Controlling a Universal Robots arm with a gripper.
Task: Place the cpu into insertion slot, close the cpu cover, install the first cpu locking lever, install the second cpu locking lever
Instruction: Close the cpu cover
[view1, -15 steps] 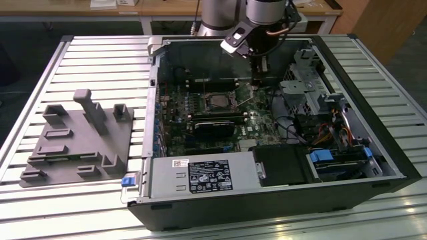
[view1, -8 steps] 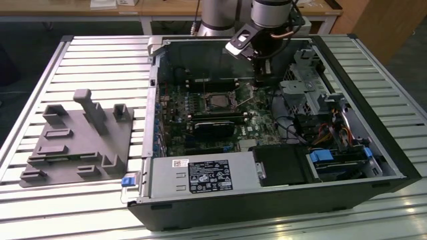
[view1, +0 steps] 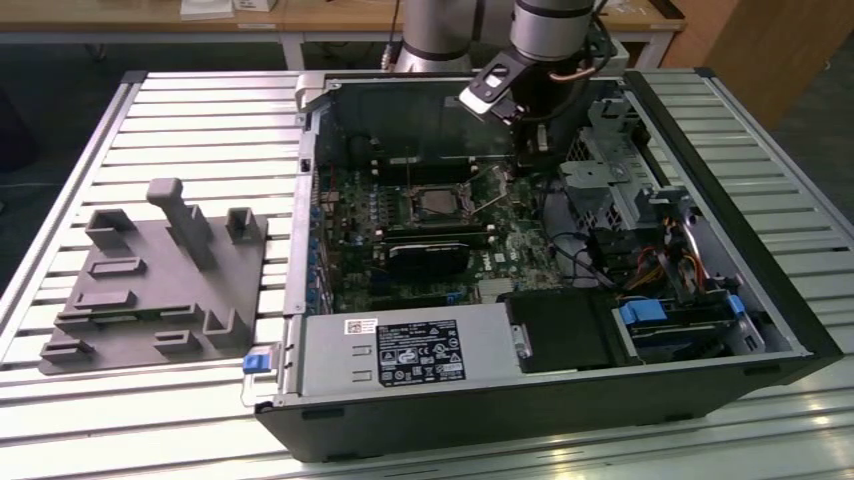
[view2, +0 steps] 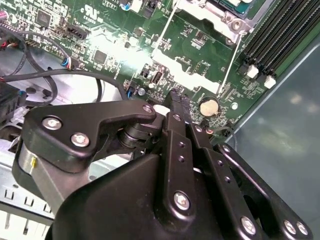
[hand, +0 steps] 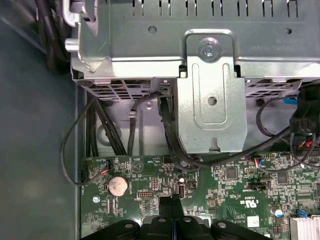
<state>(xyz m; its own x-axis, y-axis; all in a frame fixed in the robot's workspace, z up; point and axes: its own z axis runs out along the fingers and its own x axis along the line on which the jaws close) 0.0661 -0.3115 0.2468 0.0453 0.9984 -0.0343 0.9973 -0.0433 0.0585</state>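
You had one gripper (hand: 172, 202) inside the one open computer case (view1: 534, 420). Its jaws were pressed together on nothing, with the tips low over the green board, just beside the one coin cell (view2: 209, 106). One insertion slot (view1: 434, 203) sat mid-board, toward the exterior view's left of the gripper and well apart from its tips. One cpu cover (view2: 210, 22) stood open beside it, with two locking levers (view2: 227, 62), thin wires, one along each side. You could not tell whether the cpu sat in the slot. One grey fixture (view1: 147, 290) rested on the table (view1: 200, 130) beside the case.
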